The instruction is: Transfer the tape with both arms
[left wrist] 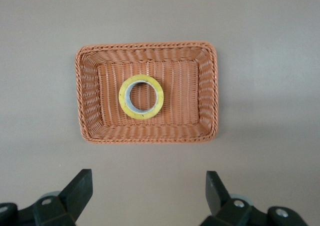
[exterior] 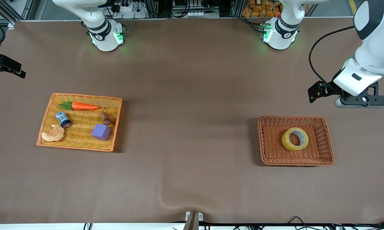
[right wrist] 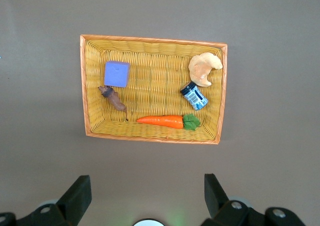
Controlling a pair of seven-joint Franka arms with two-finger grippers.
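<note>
- The tape (exterior: 295,139) is seen lying flat in the brown basket (exterior: 326,140), near its middle, toward the left arm's end of the table (exterior: 192,95).
- A yellow tray (exterior: 46,116) is set toward the right arm's end of the table. A croissant (exterior: 53,134), a purple block (exterior: 101,132), a small blue jar (exterior: 63,119), a brown toy (exterior: 106,118) and a carrot (exterior: 83,106) are held in it.
- The left end effector (left wrist: 148,193) is held in the air over bare table, just beside the brown basket. Its fingers (left wrist: 80,188) are spread wide apart and nothing is touched.
- The right end effector (right wrist: 145,196) is held over bare table just beside the yellow tray. Its fingers (right wrist: 77,196) are spread wide apart too, and nothing is held.
</note>
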